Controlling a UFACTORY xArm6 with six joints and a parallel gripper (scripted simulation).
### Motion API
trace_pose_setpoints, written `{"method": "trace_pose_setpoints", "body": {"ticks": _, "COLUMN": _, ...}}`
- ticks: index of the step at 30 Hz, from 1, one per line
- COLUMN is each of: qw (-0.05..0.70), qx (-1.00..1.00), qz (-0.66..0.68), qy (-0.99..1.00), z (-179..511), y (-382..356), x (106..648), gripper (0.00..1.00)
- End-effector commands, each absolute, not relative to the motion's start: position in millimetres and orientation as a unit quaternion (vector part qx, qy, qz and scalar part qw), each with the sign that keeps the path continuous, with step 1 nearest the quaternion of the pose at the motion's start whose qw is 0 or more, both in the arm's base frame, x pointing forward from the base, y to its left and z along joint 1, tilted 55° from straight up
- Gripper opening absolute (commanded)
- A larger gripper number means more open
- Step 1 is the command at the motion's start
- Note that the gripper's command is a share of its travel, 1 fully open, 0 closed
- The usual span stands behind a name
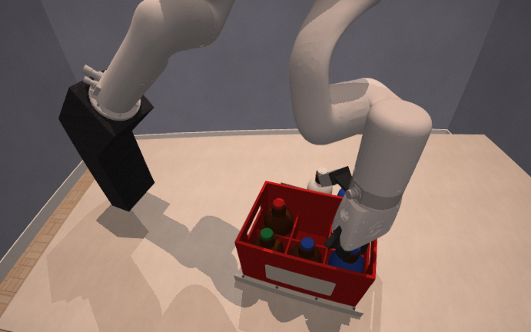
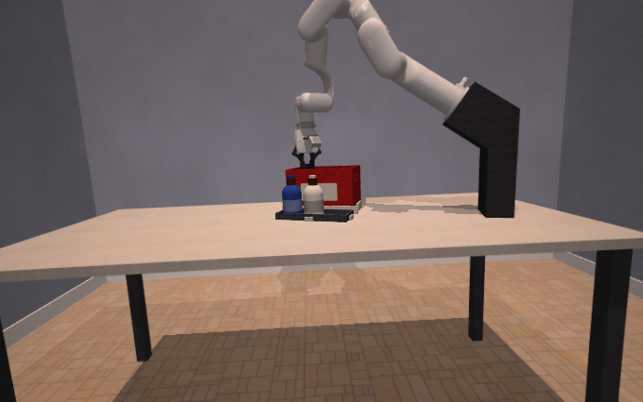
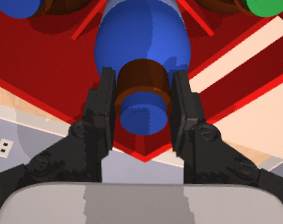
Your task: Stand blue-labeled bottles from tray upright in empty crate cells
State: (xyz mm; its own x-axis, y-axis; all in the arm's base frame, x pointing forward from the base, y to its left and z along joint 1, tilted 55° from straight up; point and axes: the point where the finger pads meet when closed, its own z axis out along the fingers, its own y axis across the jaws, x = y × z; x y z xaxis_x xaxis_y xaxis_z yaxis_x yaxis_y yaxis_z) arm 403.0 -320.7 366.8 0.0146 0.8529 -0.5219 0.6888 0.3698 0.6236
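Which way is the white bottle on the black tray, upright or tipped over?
Upright: the exterior view shows the white bottle with its cap on top and its base down on the tray.

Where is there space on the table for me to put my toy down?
There's a bare patch between the black arm stand and the red crate, and another on the crate's side away from the stand. It's crowded around the crate, where the gripper is.

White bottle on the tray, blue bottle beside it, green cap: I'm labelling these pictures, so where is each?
White bottle [image 1: 318, 188] [image 2: 313, 193]: top and exterior views, its body.
Blue bottle [image 1: 341, 193] [image 2: 291, 193]: same views, its shoulder.
Green cap [image 1: 267, 234] [image 3: 266, 5]: top and wrist views, its top.
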Motion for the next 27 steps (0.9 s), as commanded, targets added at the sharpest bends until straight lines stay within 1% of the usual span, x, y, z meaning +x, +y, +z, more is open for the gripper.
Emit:
{"method": "trace_pose_setpoints", "body": {"ticks": 1, "qw": 0.45, "qx": 0.553, "qz": 0.092, "qy": 0.695, "z": 367.1, "y": -322.2, "x": 405.3, "gripper": 0.0}}
{"method": "trace_pose_setpoints", "body": {"ticks": 27, "qw": 0.45, "qx": 0.553, "qz": 0.092, "qy": 0.695, "z": 364.8, "y": -323.7, "x": 408.2, "gripper": 0.0}}
